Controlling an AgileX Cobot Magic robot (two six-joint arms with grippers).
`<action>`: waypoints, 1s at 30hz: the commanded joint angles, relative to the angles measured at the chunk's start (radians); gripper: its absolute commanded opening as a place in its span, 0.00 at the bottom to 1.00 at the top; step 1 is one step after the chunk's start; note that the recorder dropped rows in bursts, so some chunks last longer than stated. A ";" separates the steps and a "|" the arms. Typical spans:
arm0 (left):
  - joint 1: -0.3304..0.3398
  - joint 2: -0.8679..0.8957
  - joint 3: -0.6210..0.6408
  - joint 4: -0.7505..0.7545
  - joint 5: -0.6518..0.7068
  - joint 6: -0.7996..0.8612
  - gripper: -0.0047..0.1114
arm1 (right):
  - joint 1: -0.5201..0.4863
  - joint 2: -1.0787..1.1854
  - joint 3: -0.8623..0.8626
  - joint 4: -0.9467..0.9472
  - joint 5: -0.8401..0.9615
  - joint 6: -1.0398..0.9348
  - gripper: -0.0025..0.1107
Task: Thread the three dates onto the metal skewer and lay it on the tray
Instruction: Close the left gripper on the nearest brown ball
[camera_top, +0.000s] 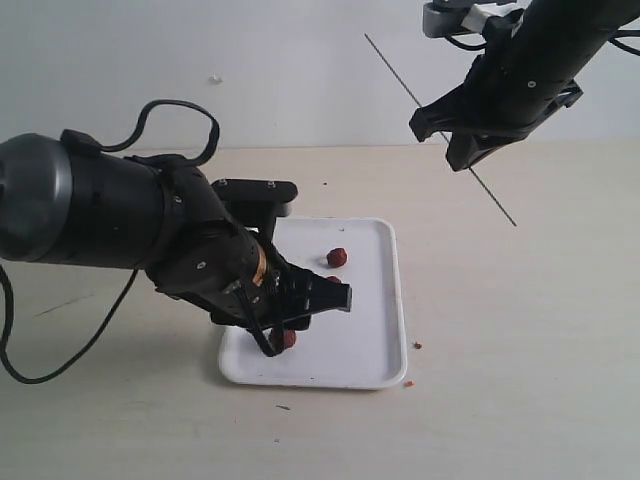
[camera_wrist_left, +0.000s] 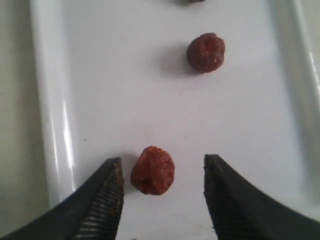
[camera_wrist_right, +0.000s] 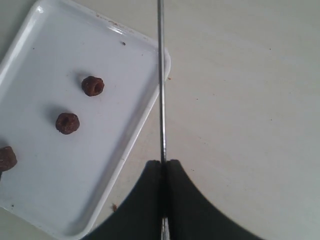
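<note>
The white tray (camera_top: 375, 320) lies mid-table with three reddish-brown dates on it. My left gripper (camera_wrist_left: 162, 159) hangs low over the tray's near end, open, with one date (camera_wrist_left: 153, 170) between its fingers, close to one of them and touching neither. A second date (camera_wrist_left: 206, 52) lies further along the tray, and the third (camera_wrist_left: 192, 1) shows only at the picture's edge. From outside, one date (camera_top: 337, 257) lies free and another (camera_top: 289, 338) peeks out beside the left gripper (camera_top: 272, 345). High at the right, my right gripper (camera_wrist_right: 165, 162) is shut on the thin metal skewer (camera_wrist_right: 161, 75), which slants through the air (camera_top: 495, 200).
Small reddish crumbs (camera_top: 417, 345) lie on the beige table just off the tray's right rim, another near its front corner (camera_top: 407, 382). The bulky left arm (camera_top: 90, 210) covers the table's left side. A white wall stands behind.
</note>
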 joint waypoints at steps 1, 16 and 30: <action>0.002 0.059 -0.003 0.010 -0.046 -0.028 0.48 | -0.005 -0.007 -0.005 0.021 -0.018 -0.011 0.02; 0.005 0.103 -0.003 0.017 -0.053 -0.030 0.48 | -0.003 -0.007 -0.005 0.022 -0.033 -0.021 0.02; 0.005 0.108 -0.003 0.021 -0.083 -0.030 0.47 | -0.003 -0.007 -0.005 0.022 -0.035 -0.028 0.02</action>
